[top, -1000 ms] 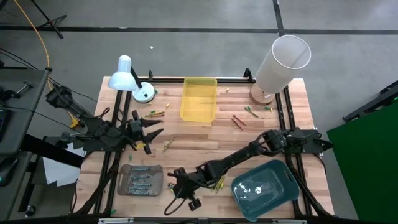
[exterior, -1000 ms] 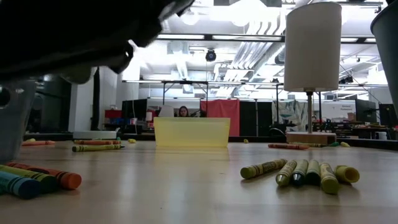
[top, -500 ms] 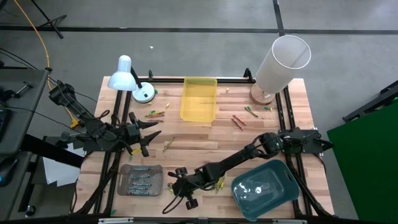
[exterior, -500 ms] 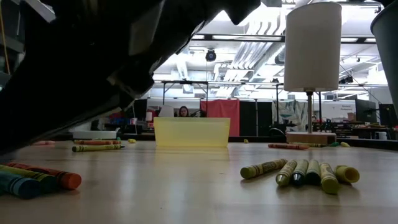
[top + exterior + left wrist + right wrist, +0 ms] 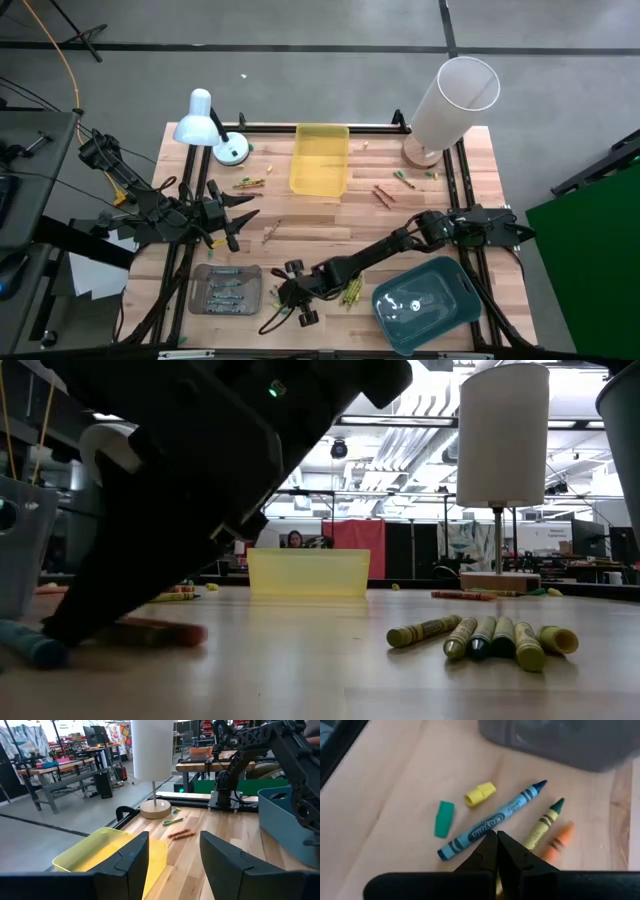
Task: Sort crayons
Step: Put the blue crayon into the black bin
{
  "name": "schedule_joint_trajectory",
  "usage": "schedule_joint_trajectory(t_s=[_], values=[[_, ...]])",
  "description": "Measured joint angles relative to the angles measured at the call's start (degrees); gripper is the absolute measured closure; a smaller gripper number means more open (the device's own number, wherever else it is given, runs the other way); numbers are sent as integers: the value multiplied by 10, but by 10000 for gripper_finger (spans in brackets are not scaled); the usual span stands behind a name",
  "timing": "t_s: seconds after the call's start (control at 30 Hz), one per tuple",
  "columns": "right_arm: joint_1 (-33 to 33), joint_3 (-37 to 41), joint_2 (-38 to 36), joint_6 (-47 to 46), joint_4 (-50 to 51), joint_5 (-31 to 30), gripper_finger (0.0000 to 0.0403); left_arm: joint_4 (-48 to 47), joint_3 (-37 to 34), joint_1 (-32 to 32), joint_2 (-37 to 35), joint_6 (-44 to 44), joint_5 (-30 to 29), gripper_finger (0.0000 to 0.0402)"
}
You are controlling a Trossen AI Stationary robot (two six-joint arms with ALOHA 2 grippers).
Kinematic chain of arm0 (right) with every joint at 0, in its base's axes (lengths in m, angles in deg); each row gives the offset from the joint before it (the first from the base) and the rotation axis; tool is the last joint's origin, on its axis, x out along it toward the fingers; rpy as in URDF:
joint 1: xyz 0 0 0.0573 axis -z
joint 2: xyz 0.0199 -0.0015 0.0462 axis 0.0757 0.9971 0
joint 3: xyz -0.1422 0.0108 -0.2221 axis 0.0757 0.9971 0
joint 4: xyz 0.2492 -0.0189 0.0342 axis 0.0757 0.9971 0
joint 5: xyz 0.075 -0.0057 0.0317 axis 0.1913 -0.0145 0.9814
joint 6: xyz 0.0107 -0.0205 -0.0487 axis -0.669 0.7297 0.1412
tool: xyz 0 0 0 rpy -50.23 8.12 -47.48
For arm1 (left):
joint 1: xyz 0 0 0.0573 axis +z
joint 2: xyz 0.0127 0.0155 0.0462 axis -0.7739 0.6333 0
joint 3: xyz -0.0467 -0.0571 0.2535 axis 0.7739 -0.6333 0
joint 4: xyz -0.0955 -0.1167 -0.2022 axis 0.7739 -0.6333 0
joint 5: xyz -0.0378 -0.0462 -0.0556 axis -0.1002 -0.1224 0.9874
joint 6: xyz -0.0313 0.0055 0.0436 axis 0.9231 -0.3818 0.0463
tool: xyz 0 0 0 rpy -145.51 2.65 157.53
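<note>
Several crayons lie loose on the table. Just ahead of my right gripper (image 5: 496, 844) are a blue crayon (image 5: 490, 822), a yellow-green one (image 5: 544, 824), an orange one (image 5: 557, 840) and two short stubs, green (image 5: 444, 818) and yellow (image 5: 480, 793). This right gripper (image 5: 278, 293) is low over the table beside the grey tray (image 5: 225, 290), shut, with nothing seen between its fingers. A yellow-green bunch of crayons (image 5: 351, 292) lies by its arm. My left gripper (image 5: 246, 218) hovers open at the left, holding nothing. Other crayons (image 5: 383, 195) lie near the yellow tray (image 5: 320, 160).
A white desk lamp (image 5: 205, 122) stands at the back left and a tall white cylinder lamp (image 5: 452, 98) at the back right. The teal tray (image 5: 425, 300) sits at the front right. In the low view the right gripper (image 5: 70, 628) blocks the left side.
My right gripper has shut its fingers and come down onto the table by the crayons near the grey tray. The left arm has barely moved.
</note>
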Motion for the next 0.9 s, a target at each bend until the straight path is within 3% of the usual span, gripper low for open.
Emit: schedule_joint_trajectory(t_s=[0.53, 0.77, 0.9], values=[[4, -50, -25, 10, 78, -11, 403, -1, 0, 0, 0, -14, 0, 240], [-3, -56, -24, -95, 28, 7, 402, -1, 0, 0, 0, -14, 0, 240], [-5, -56, -24, -160, 10, 8, 378, -1, 0, 0, 0, 2, 1, 240]])
